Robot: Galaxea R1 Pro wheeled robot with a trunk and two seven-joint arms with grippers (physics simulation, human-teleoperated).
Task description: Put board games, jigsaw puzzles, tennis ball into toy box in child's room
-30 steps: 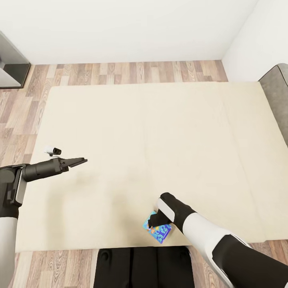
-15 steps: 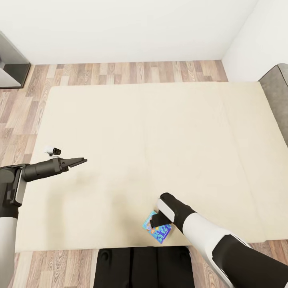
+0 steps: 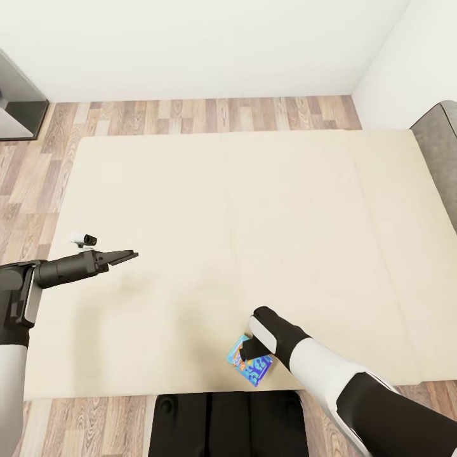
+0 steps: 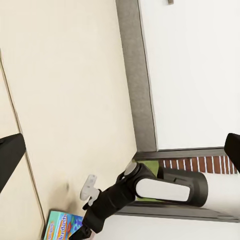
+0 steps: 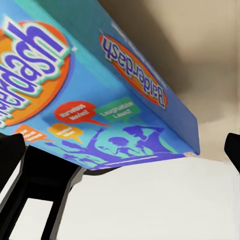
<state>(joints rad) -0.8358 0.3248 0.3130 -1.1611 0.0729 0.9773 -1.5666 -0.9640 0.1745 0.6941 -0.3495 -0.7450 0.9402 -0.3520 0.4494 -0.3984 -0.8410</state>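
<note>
Near the bed's front edge, right of its middle: one blue board game (image 3: 251, 367), bright blue box with orange print and blue figures, lying on the beige mattress (image 3: 254, 216) at a skew to that edge. The right wrist view shows its cover (image 5: 75, 100) close up, lettering in orange ovals on the face and on the side wall.

Right gripper (image 3: 246, 353): dark, set directly over the box's far end, at or just above its top. Its fingers are spread, not pressed together.

Left gripper (image 3: 124, 256): held above the mattress near the bed's left side, well apart from the box, carrying nothing. Its dark fingertips (image 4: 9, 156) sit at opposite margins of the left wrist view, spread wide.

Bed: wide, plain beige top, grey headboard (image 3: 439, 152) at the right.

Surroundings: wood plank floor (image 3: 190, 114) beyond and beside the bed; white wall (image 3: 190, 44) behind.
</note>
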